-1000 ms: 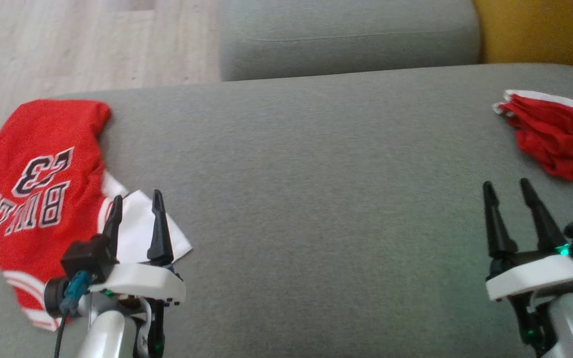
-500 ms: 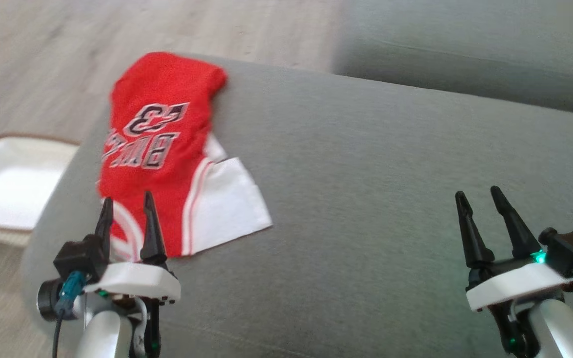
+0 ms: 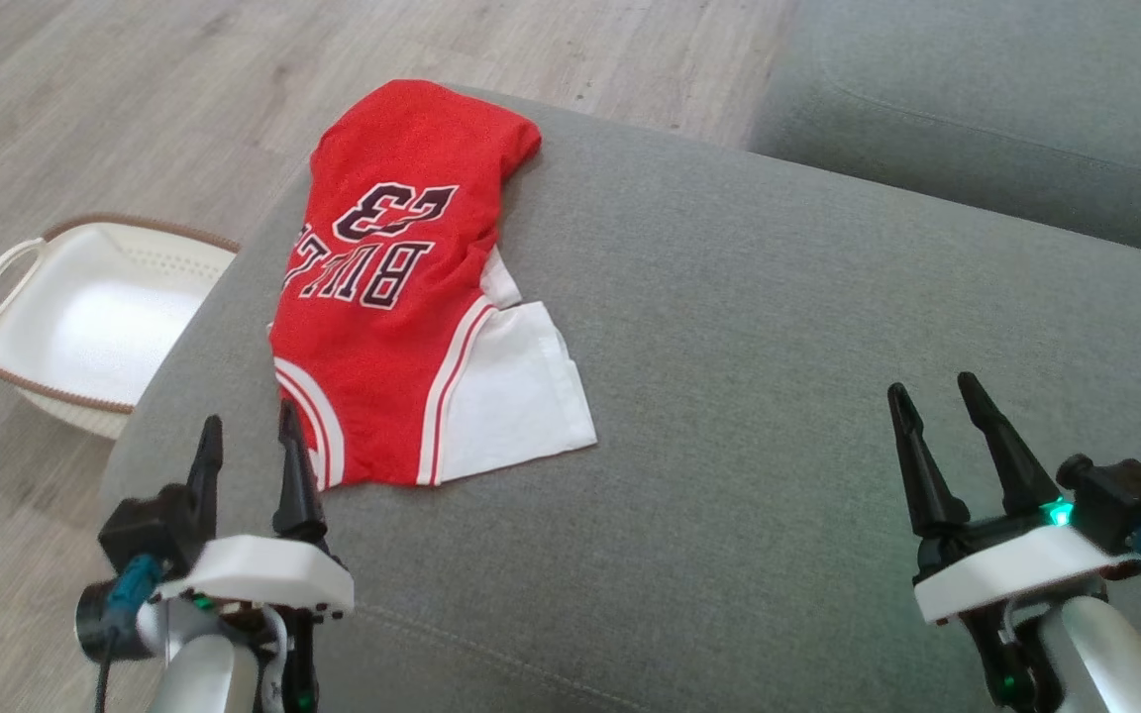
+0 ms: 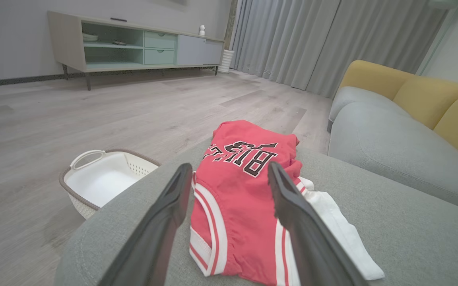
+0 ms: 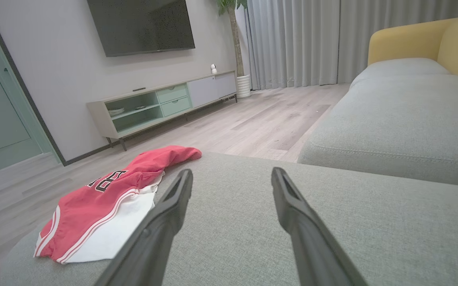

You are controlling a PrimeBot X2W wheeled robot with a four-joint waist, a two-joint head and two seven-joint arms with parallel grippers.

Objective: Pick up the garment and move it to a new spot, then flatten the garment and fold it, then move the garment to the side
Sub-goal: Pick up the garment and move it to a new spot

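With both grippers, left [image 3: 244, 436] and right [image 3: 932, 406], spread empty, your red jersey [image 3: 392, 287] lies crumpled at the sofa's [image 3: 778, 396] left edge; pinch its near hem low.

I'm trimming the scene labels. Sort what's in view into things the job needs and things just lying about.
Job: jersey on the sofa seat; left gripper and right gripper, both open.
Lying about: basket on the floor, TV stand, TV, curtains.
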